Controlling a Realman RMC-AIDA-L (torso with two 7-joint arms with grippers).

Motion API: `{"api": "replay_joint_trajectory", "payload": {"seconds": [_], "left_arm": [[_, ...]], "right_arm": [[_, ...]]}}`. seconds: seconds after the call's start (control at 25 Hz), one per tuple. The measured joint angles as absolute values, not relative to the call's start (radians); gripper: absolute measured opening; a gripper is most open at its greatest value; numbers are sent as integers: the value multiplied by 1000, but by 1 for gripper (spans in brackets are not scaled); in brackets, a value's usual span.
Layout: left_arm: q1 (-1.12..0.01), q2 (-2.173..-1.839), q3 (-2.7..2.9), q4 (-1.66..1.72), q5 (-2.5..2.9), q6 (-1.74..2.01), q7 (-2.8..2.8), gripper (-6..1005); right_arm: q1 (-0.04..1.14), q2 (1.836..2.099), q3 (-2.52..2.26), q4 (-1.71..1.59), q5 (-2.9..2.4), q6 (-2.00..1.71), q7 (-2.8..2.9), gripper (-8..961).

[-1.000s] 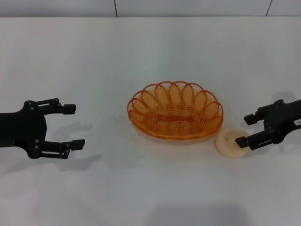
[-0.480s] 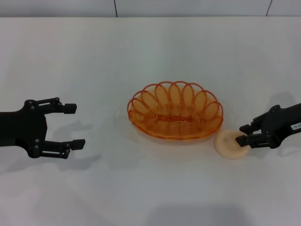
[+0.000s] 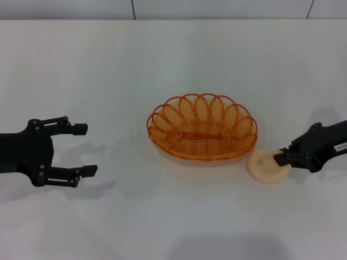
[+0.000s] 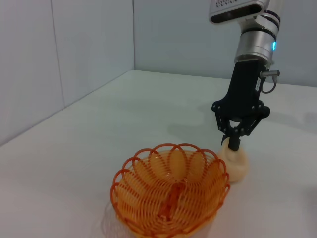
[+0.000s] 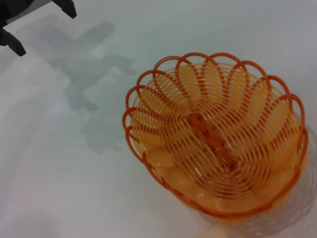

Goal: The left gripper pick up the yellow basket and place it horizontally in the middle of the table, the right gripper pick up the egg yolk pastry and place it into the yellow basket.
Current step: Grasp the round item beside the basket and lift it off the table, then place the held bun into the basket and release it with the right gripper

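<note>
A: Where is the basket (image 3: pixel 201 128)?

B: On the table (image 3: pixel 173 59), about the middle of it, standing upright on its base with its long side across the head view. It holds nothing; in the right wrist view (image 5: pixel 215 148) you look straight through the wires to the bare base.

A: And the pastry (image 3: pixel 266 165)?

B: On the table just beside the basket's right end, at the near side, outside the rim. In the head view it seems to touch the rim or nearly so; I cannot tell which. The left wrist view shows it (image 4: pixel 234 161) just behind the basket (image 4: pixel 171 191).

A: What is the right gripper (image 3: pixel 283 157) doing?

B: It is down at the pastry, reaching in from the right. Its fingers have drawn in close, and the tips sit on the pastry's right part. From the left wrist view the claw (image 4: pixel 235 144) points down, tips pressed on the top of the bun. Closed on it, as far as I can see. The pastry rests on the table.

A: The left gripper (image 3: pixel 83 149)?

B: At the left of the table, well apart from the basket, fingers spread wide and holding nothing. It points toward the basket.
</note>
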State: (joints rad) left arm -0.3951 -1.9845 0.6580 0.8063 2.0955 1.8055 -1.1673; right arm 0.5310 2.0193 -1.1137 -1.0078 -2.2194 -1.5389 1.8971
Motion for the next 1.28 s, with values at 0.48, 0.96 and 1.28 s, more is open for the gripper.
{"api": "replay_joint_trajectory", "payload": {"seconds": [0.48, 0.96, 1.28], "left_arm": [[-352, -1998, 651, 808, 2089, 1808, -1135, 890], [-325, -2010, 646, 808, 2075, 1802, -1115, 890], [-324, -2011, 646, 808, 2075, 1803, -1107, 890]], "right_arm": [[539, 2001, -939, -1187, -2212, -1803, 1886, 33], [569, 2020, -1083, -1218, -1990, -1680, 1859, 30], [565, 2020, -1213, -1105, -1855, -1441, 1800, 29]]}}
